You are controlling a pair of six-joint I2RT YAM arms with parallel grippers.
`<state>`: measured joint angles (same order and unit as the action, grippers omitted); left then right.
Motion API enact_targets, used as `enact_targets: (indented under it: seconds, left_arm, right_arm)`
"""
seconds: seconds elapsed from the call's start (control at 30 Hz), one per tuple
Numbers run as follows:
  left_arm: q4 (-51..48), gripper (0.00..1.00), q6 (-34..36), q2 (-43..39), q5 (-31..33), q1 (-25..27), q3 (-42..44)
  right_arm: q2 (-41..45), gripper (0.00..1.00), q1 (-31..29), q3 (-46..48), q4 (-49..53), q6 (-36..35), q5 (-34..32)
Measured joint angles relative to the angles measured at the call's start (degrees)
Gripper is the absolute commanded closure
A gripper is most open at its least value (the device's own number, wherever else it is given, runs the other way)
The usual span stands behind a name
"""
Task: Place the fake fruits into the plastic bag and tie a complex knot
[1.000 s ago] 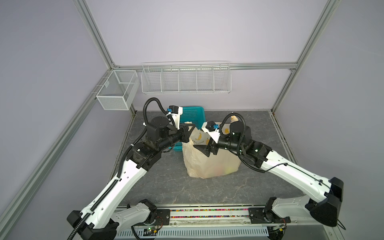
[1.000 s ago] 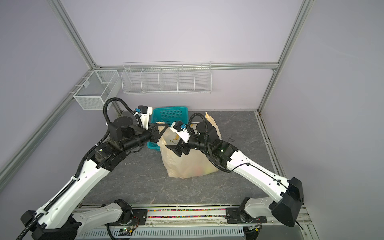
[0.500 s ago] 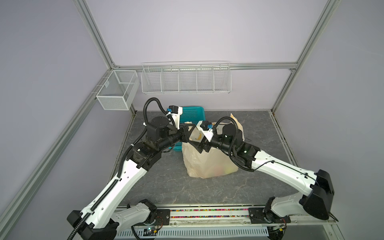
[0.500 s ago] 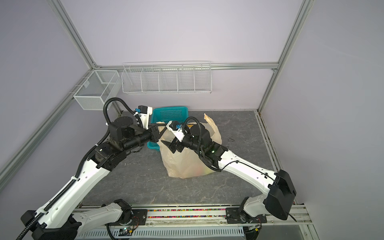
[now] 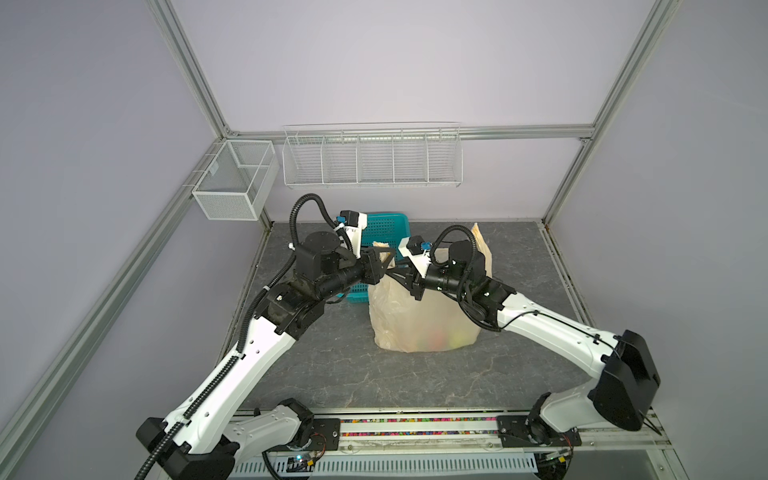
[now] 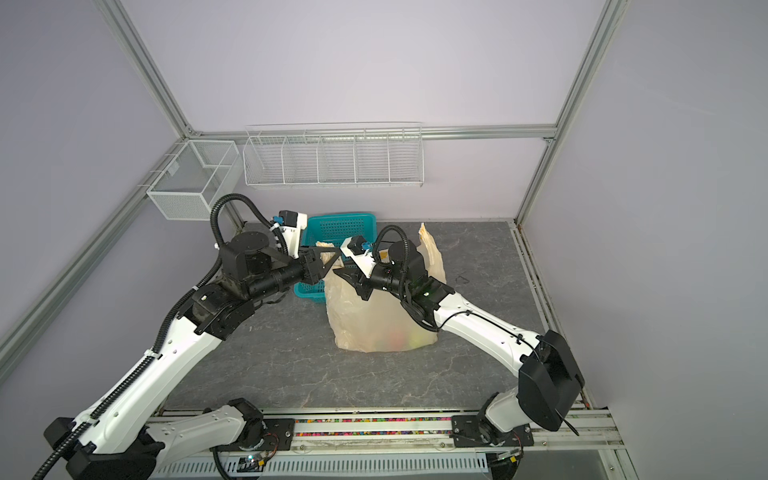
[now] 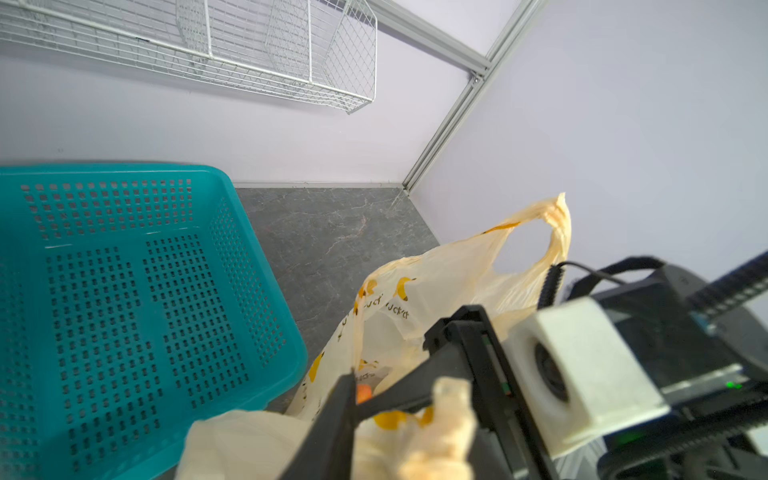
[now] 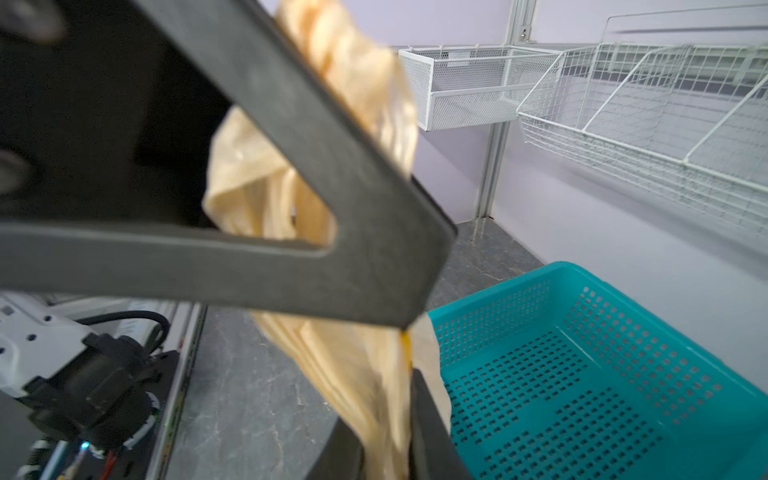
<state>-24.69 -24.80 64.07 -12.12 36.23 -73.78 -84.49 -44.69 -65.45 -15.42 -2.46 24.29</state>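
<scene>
This is a robot laboratory test cell. The enclosure is an aluminium frame (image 5: 193, 79) closed with plain lilac panels (image 5: 374, 62). A left arm (image 5: 249, 357) and a right arm (image 5: 552, 336) are mounted on a base rail (image 5: 415, 432) at the front edge of a grey stone-pattern worktop (image 5: 415, 374), with a slotted cable duct (image 5: 374, 471) and exposed wiring (image 5: 309, 451) below. A wire rack (image 5: 370, 158) and a mesh bin (image 5: 232, 183) hang from the frame as fixtures.

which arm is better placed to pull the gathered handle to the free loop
probably right: the right tool pinches that handle, the free loop stands on its side; left tool's grip unclear
</scene>
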Motion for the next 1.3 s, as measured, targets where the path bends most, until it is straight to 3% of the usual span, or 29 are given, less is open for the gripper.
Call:
enact_targets:
  seconds: [0.1,0.2,0.43,0.73,0.87,0.97,1.07,1.17,1.23,1.3]
  left_arm:
    - [-1.38,0.29,4.24,-0.13,-1.55,-0.63,-1.53]
    - [-4.31,0.25,9.97,-1.01,-4.37,-1.86,-3.52]
    - [-13.38,0.22,24.37,-3.56,-18.60,-8.50,-6.93]
    - [-15.56,0.26,32.44,0.81,-29.86,-8.59,-8.98]
    - [-15.50,0.37,33.11,4.57,-32.52,-8.59,-10.69]
    - [-15.52,0.57,32.70,5.95,-34.03,-8.59,-10.78]
    - [-14.84,0.82,31.91,6.36,-34.71,-8.59,-10.75]
    - [-11.76,0.98,29.14,5.75,-34.32,-8.59,-9.53]
    - [-8.68,1.00,25.73,4.81,-33.33,-8.59,-7.78]
    - [-5.44,1.00,21.46,3.67,-31.95,-8.59,-5.62]
  right_arm:
    - [0.09,0.89,0.44,1.03,0.11,-0.02,2.47]
    - [0.52,0.90,1.07,1.86,0.37,-0.04,5.18]
    - [2.21,0.91,3.37,2.38,1.20,0.37,11.63]
    - [2.40,0.92,3.63,1.68,6.62,-1.25,17.97]
    - [2.40,0.92,3.63,1.14,8.13,-1.84,19.34]
    - [2.40,0.92,3.63,0.68,8.96,-2.05,19.52]
    - [2.40,0.87,3.63,0.22,10.32,-2.25,19.26]
    - [2.45,0.62,3.63,-0.81,12.57,-2.49,17.07]
    - [3.19,0.43,3.67,-1.16,14.71,-3.02,13.57]
    - [5.22,0.31,3.72,-0.42,15.74,-2.82,9.38]
